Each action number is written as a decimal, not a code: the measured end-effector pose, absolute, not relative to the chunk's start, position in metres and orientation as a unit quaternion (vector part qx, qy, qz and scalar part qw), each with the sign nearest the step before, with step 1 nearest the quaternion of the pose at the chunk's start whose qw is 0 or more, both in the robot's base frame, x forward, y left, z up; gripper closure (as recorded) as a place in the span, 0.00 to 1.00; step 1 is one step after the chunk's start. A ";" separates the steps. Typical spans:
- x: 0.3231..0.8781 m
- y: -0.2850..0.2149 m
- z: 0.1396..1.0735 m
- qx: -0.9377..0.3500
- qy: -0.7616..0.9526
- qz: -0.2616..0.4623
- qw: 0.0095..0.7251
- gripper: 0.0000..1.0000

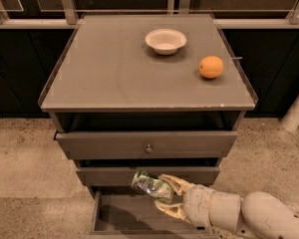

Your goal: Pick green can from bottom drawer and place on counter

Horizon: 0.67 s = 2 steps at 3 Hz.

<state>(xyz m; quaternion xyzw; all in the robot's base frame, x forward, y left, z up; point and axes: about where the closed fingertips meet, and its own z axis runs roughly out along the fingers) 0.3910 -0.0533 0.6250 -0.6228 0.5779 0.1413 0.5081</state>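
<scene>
My gripper (164, 195) hangs low in the view, just above the open bottom drawer (139, 218) and in front of the middle drawer's face. It is shut on the green can (150, 185), which lies tilted between the cream fingers (173, 182) with its silvery end pointing up and left. The arm reaches in from the lower right. The counter (114, 68) spreads out above as the flat grey-brown top of the cabinet.
A white bowl (165, 40) sits near the back of the counter and an orange fruit (211, 66) near its right edge. Two shallower drawers (147, 144) stand partly pulled out above the gripper. A pale post (296, 111) rises at the right.
</scene>
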 end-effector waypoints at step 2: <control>0.439 -0.055 0.707 -0.714 0.518 0.094 0.462 1.00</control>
